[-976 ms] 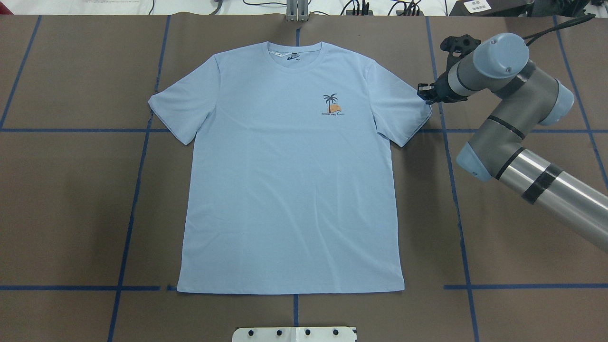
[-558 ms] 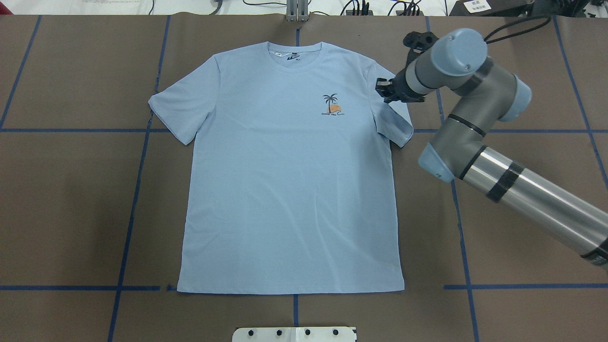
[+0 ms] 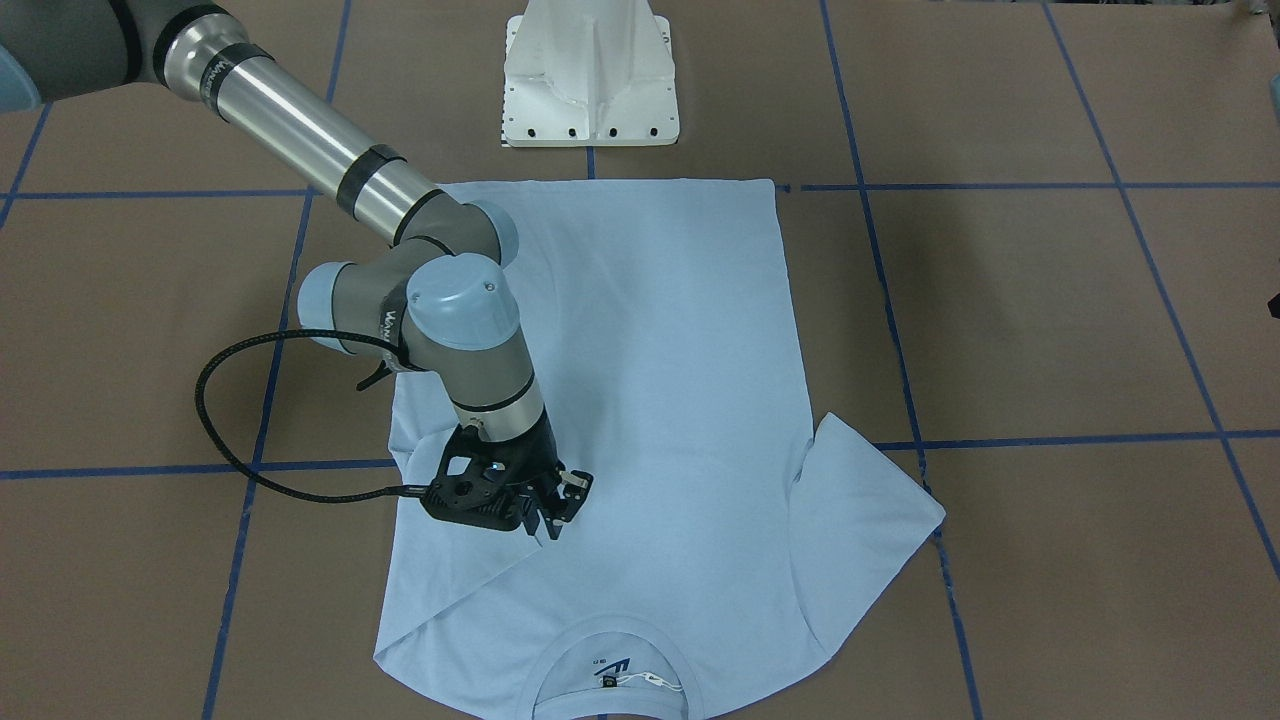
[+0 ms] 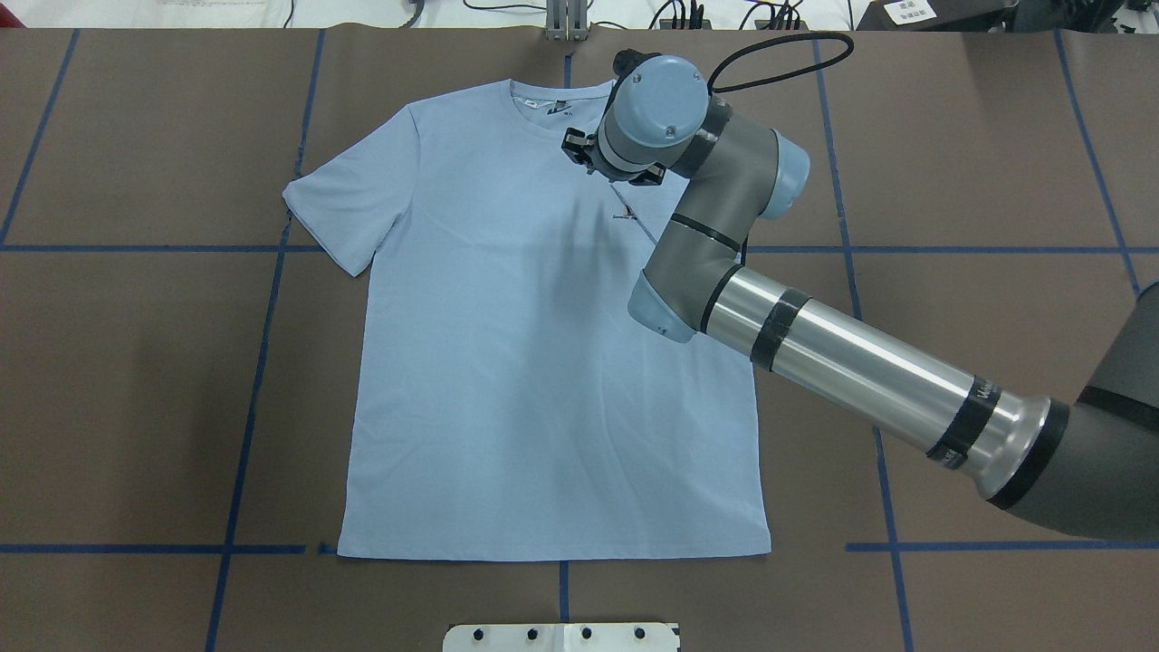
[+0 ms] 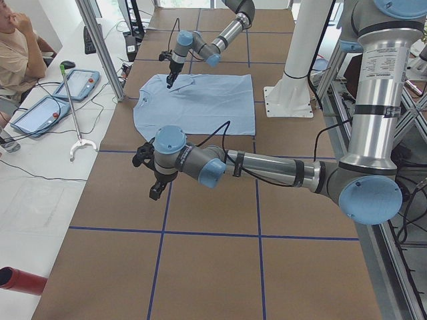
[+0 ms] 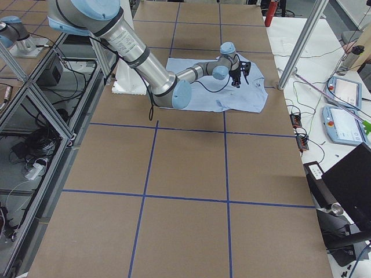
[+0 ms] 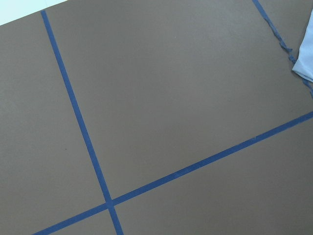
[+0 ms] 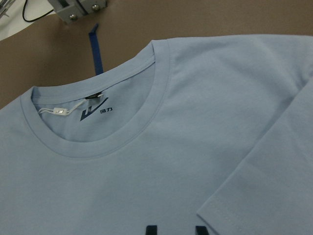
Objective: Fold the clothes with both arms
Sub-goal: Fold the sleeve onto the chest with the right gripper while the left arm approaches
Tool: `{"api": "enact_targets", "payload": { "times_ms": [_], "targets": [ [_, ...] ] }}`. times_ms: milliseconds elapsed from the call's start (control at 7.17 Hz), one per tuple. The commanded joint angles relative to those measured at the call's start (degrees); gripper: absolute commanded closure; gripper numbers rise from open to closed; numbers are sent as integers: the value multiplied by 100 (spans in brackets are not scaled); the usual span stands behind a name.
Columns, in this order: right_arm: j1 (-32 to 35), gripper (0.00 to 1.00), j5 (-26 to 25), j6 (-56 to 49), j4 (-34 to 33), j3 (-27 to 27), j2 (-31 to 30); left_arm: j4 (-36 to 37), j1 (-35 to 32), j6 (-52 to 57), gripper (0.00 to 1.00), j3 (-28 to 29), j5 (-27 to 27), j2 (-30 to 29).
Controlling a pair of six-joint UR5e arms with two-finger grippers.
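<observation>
The light blue T-shirt (image 4: 507, 362) lies flat, front up, collar at the far side. My right gripper (image 4: 614, 174) is opening to let go of the sleeve on the robot's right, low over the chest, below the collar (image 8: 98, 142). In the front-facing view the gripper (image 3: 548, 522) is letting go of the sleeve, which is folded inward over the body. The sleeve hem (image 8: 254, 196) lies over the chest print, which is mostly covered. My left gripper (image 5: 155, 192) hovers over bare table beyond the other sleeve; I cannot tell whether it is open or shut.
The white pedestal base (image 3: 590, 80) stands at the robot's side of the shirt. Blue tape lines (image 7: 78, 122) cross the brown table. A metal clamp (image 4: 566, 23) sits at the far edge. A seated person (image 5: 17, 47) and tablets are beside the table.
My right gripper has moved left from the shirt's outer sleeve edge to over the chest, pulling the sleeve with it so it folds over the print.
</observation>
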Motion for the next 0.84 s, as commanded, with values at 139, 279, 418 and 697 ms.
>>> {"api": "enact_targets", "payload": {
  "times_ms": [139,279,418,697],
  "targets": [
    [-483,0,-251,1189,-21,539,379,-1346,1184,-2673,0,149,13,-620],
    [-520,0,-226,1403,-161,1624,-109,-1394,1694,-3609,0,280,47,-1146],
    [-624,0,-199,1431,-832,3366,-1141,-1429,2117,-4462,0,542,56,-1621],
    [-556,0,-216,1379,-1384,6125,-2964,-1578,2622,-4865,2,1120,623,-2070]
  ]
}}
